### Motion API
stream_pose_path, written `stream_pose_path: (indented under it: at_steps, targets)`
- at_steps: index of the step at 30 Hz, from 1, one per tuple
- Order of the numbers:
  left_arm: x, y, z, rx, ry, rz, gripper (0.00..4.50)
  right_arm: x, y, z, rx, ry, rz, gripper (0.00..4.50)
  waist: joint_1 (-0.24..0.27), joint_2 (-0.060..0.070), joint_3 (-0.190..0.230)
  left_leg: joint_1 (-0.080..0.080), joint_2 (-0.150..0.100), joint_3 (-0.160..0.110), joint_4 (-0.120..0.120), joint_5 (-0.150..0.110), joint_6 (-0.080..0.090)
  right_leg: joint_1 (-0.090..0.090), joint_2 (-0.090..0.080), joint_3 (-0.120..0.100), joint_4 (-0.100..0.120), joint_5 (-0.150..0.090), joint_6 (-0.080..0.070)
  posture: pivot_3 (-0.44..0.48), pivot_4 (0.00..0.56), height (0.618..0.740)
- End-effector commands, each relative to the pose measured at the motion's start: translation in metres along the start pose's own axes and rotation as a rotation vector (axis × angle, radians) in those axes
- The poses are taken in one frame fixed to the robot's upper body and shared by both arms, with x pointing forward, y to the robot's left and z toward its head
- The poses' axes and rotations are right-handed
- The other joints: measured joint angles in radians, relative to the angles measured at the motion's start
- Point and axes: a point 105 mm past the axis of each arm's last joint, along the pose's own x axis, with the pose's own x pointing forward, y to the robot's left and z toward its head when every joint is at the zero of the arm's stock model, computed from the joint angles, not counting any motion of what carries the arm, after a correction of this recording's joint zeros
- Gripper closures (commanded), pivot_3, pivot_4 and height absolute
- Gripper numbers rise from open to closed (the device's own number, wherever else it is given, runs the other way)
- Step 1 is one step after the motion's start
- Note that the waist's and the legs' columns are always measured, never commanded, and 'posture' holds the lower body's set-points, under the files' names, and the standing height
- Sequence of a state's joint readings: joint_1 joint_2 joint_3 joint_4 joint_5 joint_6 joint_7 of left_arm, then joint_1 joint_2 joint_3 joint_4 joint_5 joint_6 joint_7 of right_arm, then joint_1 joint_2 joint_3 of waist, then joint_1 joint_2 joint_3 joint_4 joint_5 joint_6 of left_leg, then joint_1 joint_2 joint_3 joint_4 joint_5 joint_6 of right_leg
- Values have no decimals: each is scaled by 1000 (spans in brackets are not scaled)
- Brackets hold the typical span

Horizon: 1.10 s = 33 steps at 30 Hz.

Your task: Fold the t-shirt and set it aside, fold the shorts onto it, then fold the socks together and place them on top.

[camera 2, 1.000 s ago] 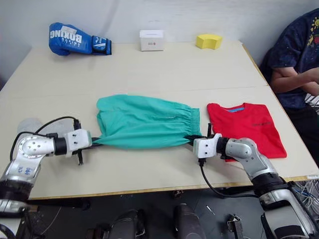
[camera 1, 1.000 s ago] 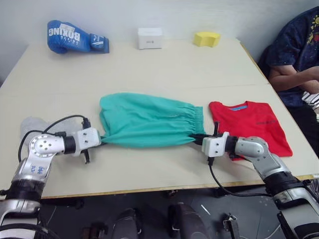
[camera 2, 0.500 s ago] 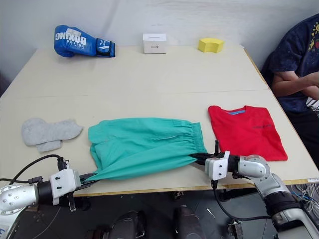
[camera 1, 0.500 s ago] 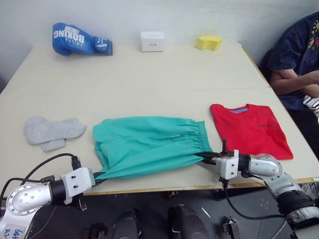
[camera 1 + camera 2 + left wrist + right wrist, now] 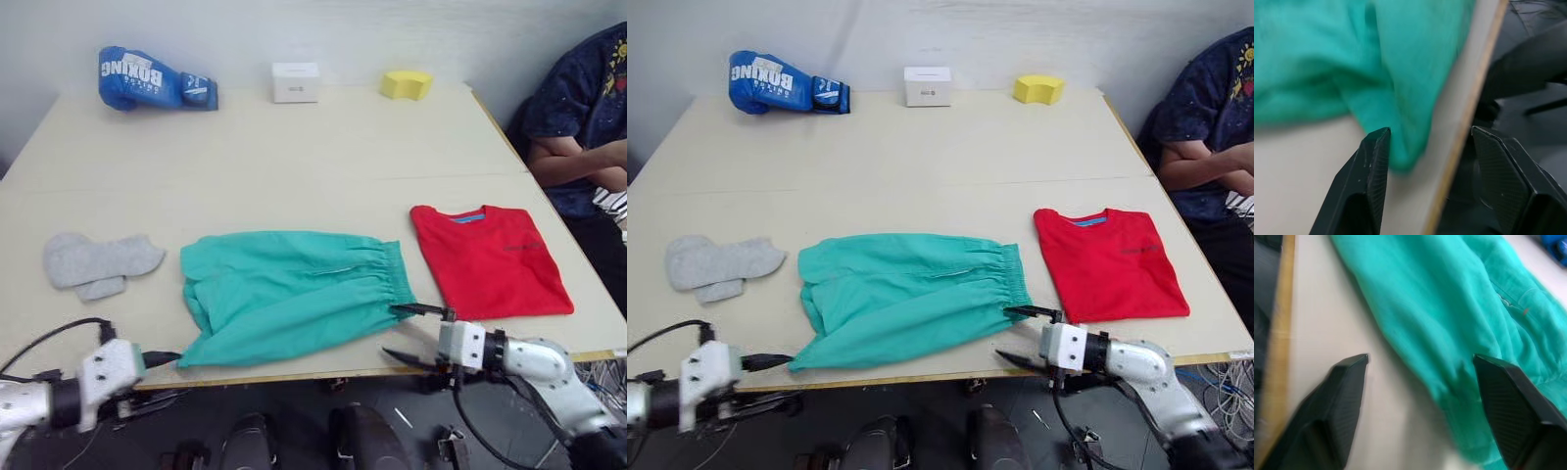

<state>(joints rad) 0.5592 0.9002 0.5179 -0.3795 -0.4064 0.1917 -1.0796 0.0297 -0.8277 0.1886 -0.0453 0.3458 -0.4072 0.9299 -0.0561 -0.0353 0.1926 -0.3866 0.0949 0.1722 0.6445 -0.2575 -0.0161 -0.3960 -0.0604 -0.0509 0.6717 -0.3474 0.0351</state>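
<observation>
I have just let go of the shorts [image 5: 294,299], both my left gripper [image 5: 155,358] and right gripper [image 5: 409,333] now spread apart, leaving them folded at the table's near edge, left of the t-shirt [image 5: 490,259] they must go onto.

The person [image 5: 578,117] at the counter's [image 5: 294,137] far right is cut by the picture edge; the small print on the t-shirt [image 5: 490,257] is too tiny to read

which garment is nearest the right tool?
The shorts: their waistband end lies just ahead of the open right tool. The t-shirt sits farther off; the socks lie across the table.
</observation>
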Motion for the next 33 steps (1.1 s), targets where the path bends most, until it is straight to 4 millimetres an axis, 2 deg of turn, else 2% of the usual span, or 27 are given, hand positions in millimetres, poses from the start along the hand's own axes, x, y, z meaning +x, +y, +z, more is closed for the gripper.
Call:
stream_pose_path:
  at_steps: [1,2,3,6,9,11,13,16,18,20,22,26,29,31,33]
  targets:
    - [-23,7,24,-102,-72,-44,1911,-7,-13,42,181,-122,-32,530,1,0,0,0,0,-1,0,0,0,0,0,0,-1,0,0,0,150,740]
    - [-28,10,36,-134,-119,-58,1911,-10,-18,55,266,-169,-53,691,1,0,0,0,0,-2,0,0,0,1,0,-1,-3,0,-1,0,150,740]
    - [-31,12,46,-154,-162,-68,2103,-11,-21,64,304,-197,-61,997,1,0,0,0,0,-2,-1,0,0,2,0,-1,-5,-1,-3,0,150,740]
    - [-19,27,76,-132,-312,-37,2861,-1,-25,82,306,-228,-73,2040,4,1,-1,0,0,-2,-2,0,0,4,0,-1,-9,-3,-7,0,150,740]
    - [10,33,94,-74,-398,-3,3790,23,-22,84,277,-211,-79,3067,6,1,-3,0,-2,-2,-6,1,1,4,0,-1,-11,0,-3,0,150,740]
    - [41,34,89,-55,-387,19,4420,48,-16,78,208,-188,-75,3790,5,0,-3,0,-4,-2,-10,1,1,3,-1,0,-12,4,4,0,150,740]
    - [76,34,80,-44,-361,54,4500,73,-13,75,152,-193,-85,4473,1,0,-4,-1,-5,0,-13,4,5,1,-1,1,-12,4,4,0,150,740]
    - [111,33,72,-5,-342,112,4500,102,-19,69,152,-204,-152,4473,0,-1,-4,-4,-5,1,-14,7,-2,-4,2,3,-12,2,5,0,150,740]
    - [125,42,73,-40,-374,226,4500,116,-25,60,150,-180,-215,4473,2,-1,-4,-4,-4,2,-13,8,-3,-5,3,3,-12,2,5,0,150,740]
    - [135,52,71,-20,-351,343,4500,123,-27,47,164,-144,-264,4473,5,-2,-5,-5,-4,1,-12,8,-3,-6,2,3,-11,2,5,0,150,740]
    - [143,51,63,-4,-305,375,4500,123,-25,30,131,-78,-297,4473,7,-2,-5,-5,-4,1,-12,8,-2,-6,2,3,-10,3,5,0,150,740]
    - [145,57,39,-76,-226,455,4500,96,-39,2,106,10,-445,4473,6,0,-7,-1,-6,1,-13,7,0,-1,-1,3,-10,3,6,0,150,740]
    - [141,48,25,-83,-195,416,4500,67,-43,-14,123,59,-516,4473,4,0,-15,3,-6,1,-13,4,1,3,-1,3,-10,4,7,0,150,740]
    - [137,42,22,-55,-203,374,4500,53,-44,-20,133,77,-539,4473,3,0,-20,6,-6,1,-15,4,1,5,-1,3,-10,4,6,0,150,740]
    - [127,37,26,-33,-263,320,4500,43,-50,-15,141,52,-564,4473,-2,0,-21,12,-6,1,-18,3,0,9,-1,4,-11,3,4,0,150,740]
